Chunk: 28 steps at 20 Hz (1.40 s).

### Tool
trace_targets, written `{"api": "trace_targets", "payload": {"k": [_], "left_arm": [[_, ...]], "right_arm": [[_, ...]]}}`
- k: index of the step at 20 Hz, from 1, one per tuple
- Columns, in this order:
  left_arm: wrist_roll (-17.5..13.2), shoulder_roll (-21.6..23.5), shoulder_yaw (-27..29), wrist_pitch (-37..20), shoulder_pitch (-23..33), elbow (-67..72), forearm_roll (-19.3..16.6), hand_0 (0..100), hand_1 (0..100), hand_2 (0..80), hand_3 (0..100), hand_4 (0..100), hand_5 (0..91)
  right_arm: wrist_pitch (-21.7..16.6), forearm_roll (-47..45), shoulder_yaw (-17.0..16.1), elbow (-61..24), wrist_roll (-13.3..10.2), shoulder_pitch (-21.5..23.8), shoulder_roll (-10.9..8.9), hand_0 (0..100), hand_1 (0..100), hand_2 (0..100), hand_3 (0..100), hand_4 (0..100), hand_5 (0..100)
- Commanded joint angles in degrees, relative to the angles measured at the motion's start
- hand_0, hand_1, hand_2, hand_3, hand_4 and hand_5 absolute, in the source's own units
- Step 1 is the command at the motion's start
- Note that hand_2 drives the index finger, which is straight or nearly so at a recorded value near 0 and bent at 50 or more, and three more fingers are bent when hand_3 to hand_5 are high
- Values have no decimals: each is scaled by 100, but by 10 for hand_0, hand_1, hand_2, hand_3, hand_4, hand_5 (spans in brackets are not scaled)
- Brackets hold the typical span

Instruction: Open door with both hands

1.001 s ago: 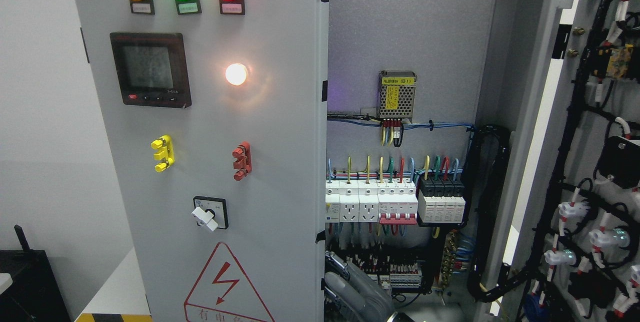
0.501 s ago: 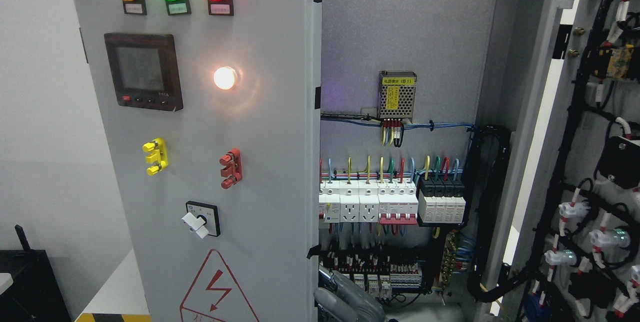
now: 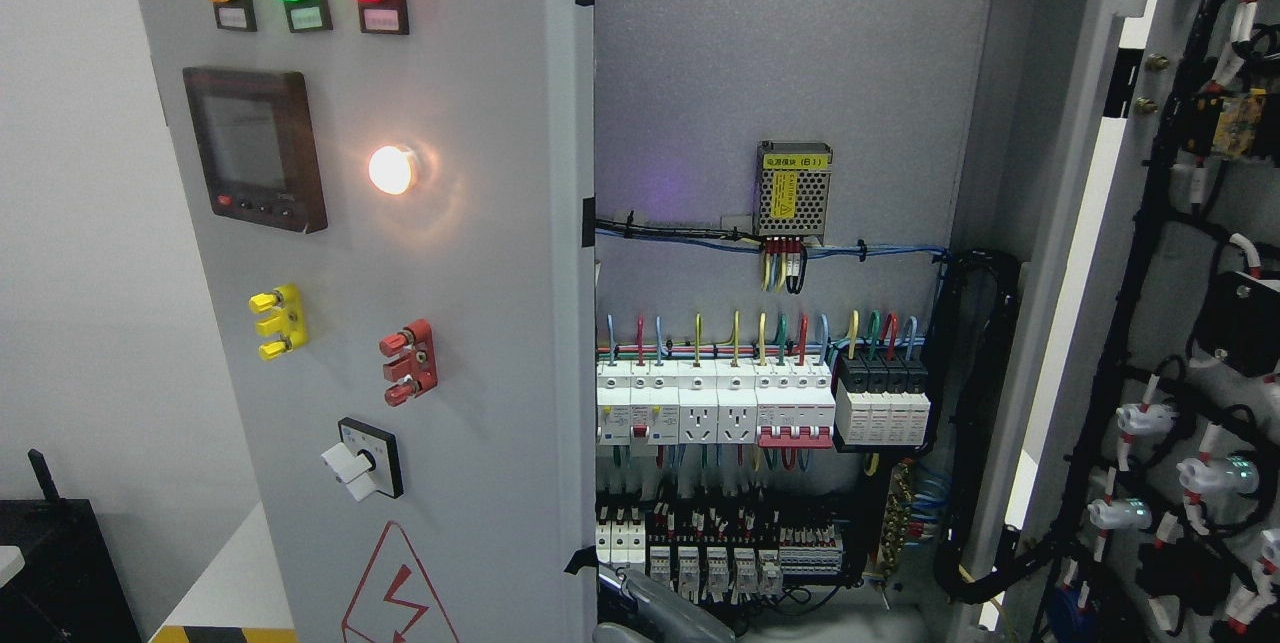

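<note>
The grey left door (image 3: 470, 343) of the electrical cabinet stands partly swung out to the left. It carries four lamps, a meter screen and a rotary switch (image 3: 362, 458). The right door (image 3: 1190, 343) is wide open at the right, its wired inner face showing. At the bottom edge my right hand (image 3: 655, 611) reaches up-left, grey fingers stretched out. Its fingertips (image 3: 612, 578) sit right at the left door's free edge (image 3: 583, 483). Most of the hand is cut off by the frame. The left arm is out of view.
Inside the cabinet are a row of breakers and sockets (image 3: 715, 408), a mesh power supply (image 3: 794, 188) and terminal blocks (image 3: 720, 548) just above the hand. A black cable bundle (image 3: 985, 403) runs down the right side. A black box (image 3: 50, 563) sits at the lower left.
The left door has swung further out to the left, uncovering more breakers. My hand has moved left and down with the door's edge, and less of it shows.
</note>
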Motion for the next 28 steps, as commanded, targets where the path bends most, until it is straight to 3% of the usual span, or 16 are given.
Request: {"api": "trace_targets", "payload": {"k": [1,5,8,14,20,26,28], "left_arm": [[8,2,9,-1,0,-18,-79,120,389,0,0,0,0],[-1,2,9,-1,0,-18,-79,120,389,0,0,0,0],[8,-6,9,-1,0,-18,-79,120,389,0,0,0,0],[8,2,9,-1,0,-18,-79,120,389,0,0,0,0],[-1,-6,9,-1,0,-18,-79,120,389,0,0,0,0],[8,2,9,-1,0,-18,-79,120,389,0,0,0,0],[8,2,9,-1,0,-18,-79,120,389,0,0,0,0]], "right_arm": [[12,-118,478,-293,15,0,11,120,389,0,0,0,0],[47,-118,725,-390,15,-9,64,120,389,0,0,0,0],[380,-118,804,-513,15,-9,116,120,389,0,0,0,0],[407,-118,1120,-715,15,-9,239,120,389,0,0,0,0],[671,-109,1252,-724,-3,-88,582,120,389,0,0,0,0],[1083,-74,1296,-724,-47,-202,1135,120,389,0,0,0,0],[1119,-56,1393,-715,-55,-211,1162,120,389,0,0,0,0]]}}
